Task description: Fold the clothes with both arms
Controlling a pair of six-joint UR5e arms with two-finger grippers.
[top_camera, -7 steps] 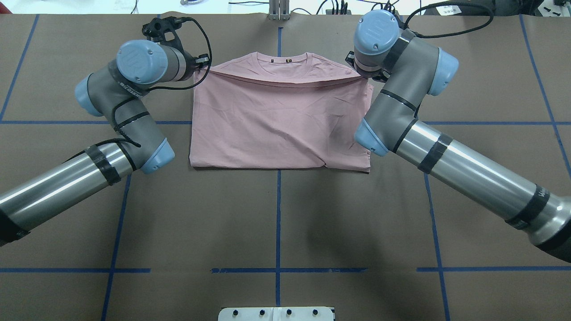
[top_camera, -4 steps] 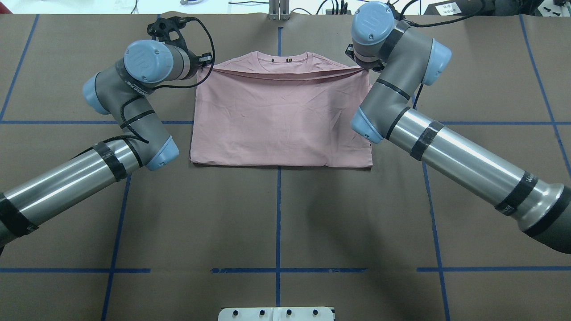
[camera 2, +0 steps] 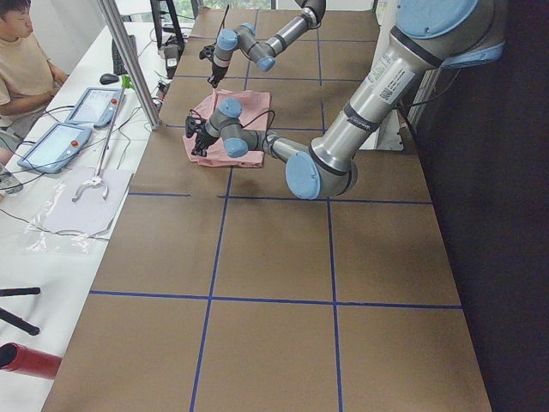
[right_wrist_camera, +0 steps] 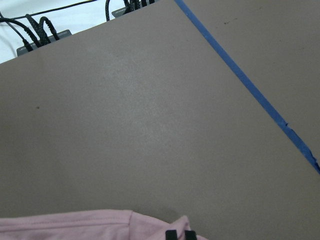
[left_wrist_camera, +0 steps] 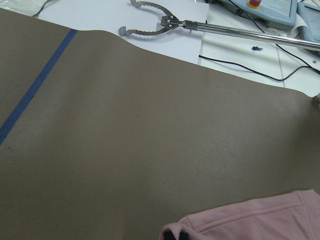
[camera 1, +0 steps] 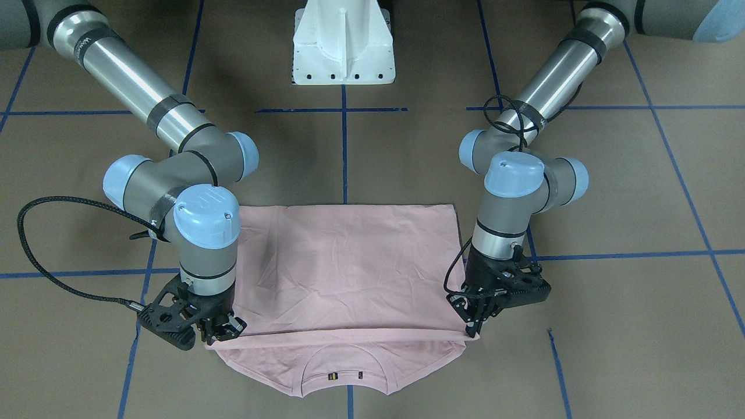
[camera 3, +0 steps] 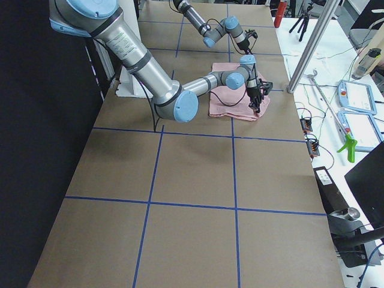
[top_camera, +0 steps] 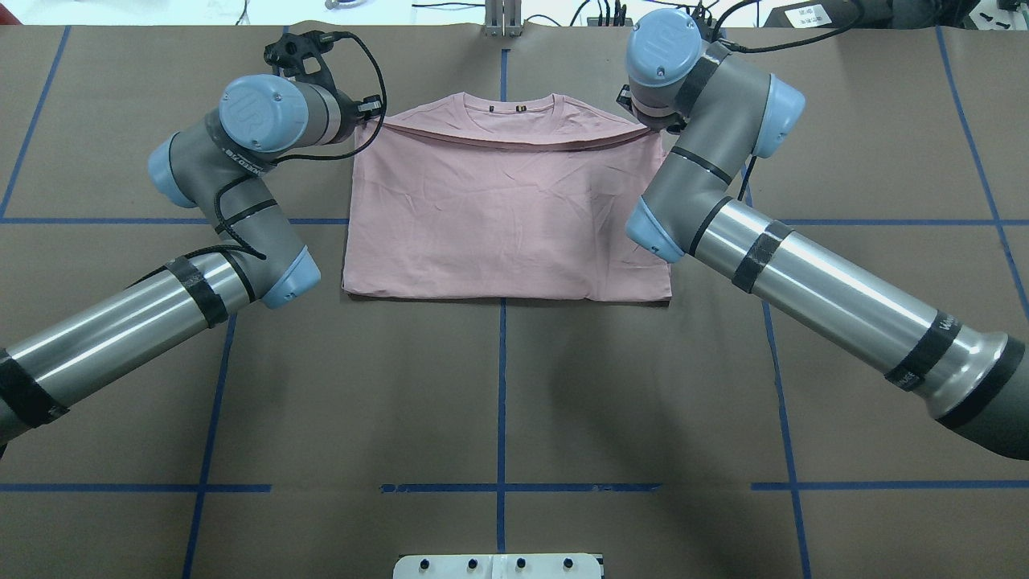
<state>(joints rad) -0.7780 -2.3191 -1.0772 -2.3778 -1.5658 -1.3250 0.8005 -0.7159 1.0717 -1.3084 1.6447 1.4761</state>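
The pale pink T-shirt (top_camera: 506, 217) lies plain side up at the table's far middle, its lower half folded over toward the collar (top_camera: 508, 108). My left gripper (camera 1: 472, 333) is shut on the folded edge's corner. It shows in the overhead view (top_camera: 371, 121) and as dark fingertips pinching pink cloth in the left wrist view (left_wrist_camera: 175, 235). My right gripper (camera 1: 224, 336) is shut on the other corner. Its fingertips show in the right wrist view (right_wrist_camera: 180, 235). The edge hangs taut between them, just short of the collar (camera 1: 349, 378). The dog print is hidden.
The white pedestal base (camera 1: 343, 46) stands at the robot's side. Blue tape lines (top_camera: 502, 402) grid the brown table. Beyond the far edge lie a metal reacher tool (left_wrist_camera: 165, 20), cables (right_wrist_camera: 35, 27) and tablets (camera 2: 56, 146). An operator (camera 2: 21, 60) sits there.
Both grippers carried the folded edge farther toward the collar. The right arm moved most, inward and toward the far edge. The shirt's right side straightened.
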